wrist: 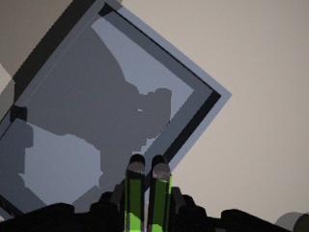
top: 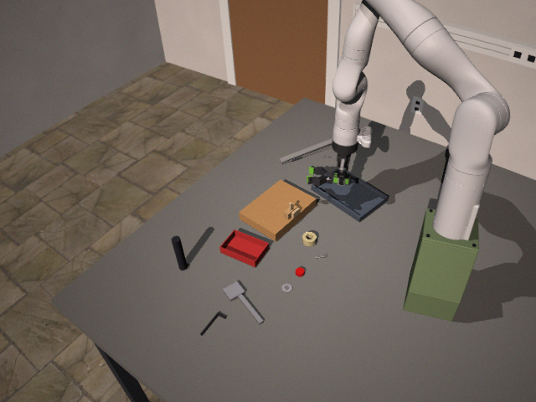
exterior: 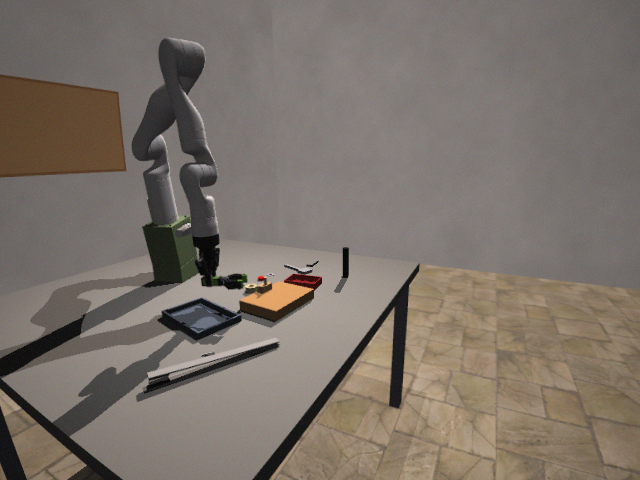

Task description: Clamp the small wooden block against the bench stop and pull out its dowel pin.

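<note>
My gripper (top: 342, 177) (exterior: 208, 281) (wrist: 146, 201) is shut on the handles of the black and green spring clamp (top: 320, 176) (exterior: 230, 281) (wrist: 135, 198). The clamp sticks out sideways, its green jaw tips apart, in the air over the side of the blue-grey tray nearest the board. The orange-brown bench board (top: 268, 203) (exterior: 279, 297) carries the small wooden block (top: 287, 214) with the dowel pin (top: 290, 205) (exterior: 265, 280) standing upright in it. The bench stop (top: 296, 212) is close beside the block. The gap between them is too small to judge for anything loose.
The blue-grey tray (top: 374, 208) (exterior: 180, 327) (wrist: 225, 94) lies below the gripper. A long grey bar (top: 302, 153) lies behind. A red tray (top: 238, 257), a tape ring (top: 309, 243), a hammer (top: 234, 291) and an upright black cylinder (top: 179, 253) (exterior: 345, 262) stand or lie around the board.
</note>
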Tool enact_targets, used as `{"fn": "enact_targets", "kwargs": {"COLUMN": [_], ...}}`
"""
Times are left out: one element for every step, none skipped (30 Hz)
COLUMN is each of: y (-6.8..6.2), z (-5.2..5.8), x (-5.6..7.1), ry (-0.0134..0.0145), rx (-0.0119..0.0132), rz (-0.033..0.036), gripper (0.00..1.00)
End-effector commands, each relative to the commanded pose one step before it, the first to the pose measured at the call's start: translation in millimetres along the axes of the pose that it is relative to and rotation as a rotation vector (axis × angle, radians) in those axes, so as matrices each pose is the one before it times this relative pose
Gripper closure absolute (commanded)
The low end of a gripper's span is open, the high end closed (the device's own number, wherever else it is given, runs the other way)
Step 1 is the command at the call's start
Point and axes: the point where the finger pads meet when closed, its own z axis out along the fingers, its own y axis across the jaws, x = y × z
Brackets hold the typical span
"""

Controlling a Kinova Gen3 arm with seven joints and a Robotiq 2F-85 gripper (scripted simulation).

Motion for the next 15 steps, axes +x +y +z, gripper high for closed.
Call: {"fn": "enact_targets", "kwargs": {"y": [3.61, 0.57, 0.41, 0.25, 0.09, -0.07, -0.23, -0.38, -0.52, -0.66, -0.79, -0.91, 0.0, 0.0, -1.02], "z": [-0.14, 0.08, 0.06, 0.05, 0.03, 0.01, 0.0, -0.02, -0.03, -0.05, -0.06, -0.08, 0.0, 0.0, -0.09], "x": [-11.02, -3.08, -3.09, -3.09, -3.07, -3.04, -3.0, -2.95, -2.89, -2.81, -2.72, -2.63, 0.0, 0.0, -2.53], "ry": [-0.00025, 0.00034, 0.0004, 0.00047, 0.00055, 0.00063, 0.00072, 0.00081, 0.00091, 0.001, 0.00109, 0.00118, 0.0, 0.0, 0.00127], "rx": [-0.00608, -0.00029, -0.0001, 0.00009, 0.00028, 0.00046, 0.00063, 0.0008, 0.00095, 0.0011, 0.00123, 0.00134, 0.0, 0.0, 0.00144], "rz": [-0.1355, -0.03939, -0.03949, -0.0395, -0.03941, -0.03921, -0.03893, -0.03854, -0.03807, -0.0375, -0.03684, -0.0361, 0.0, 0.0, -0.03528], "gripper": [0.68, 0.68, 0.68, 0.68, 0.68, 0.68, 0.68, 0.68, 0.68, 0.68, 0.68, 0.68, 0.68, 0.68, 0.68]}}
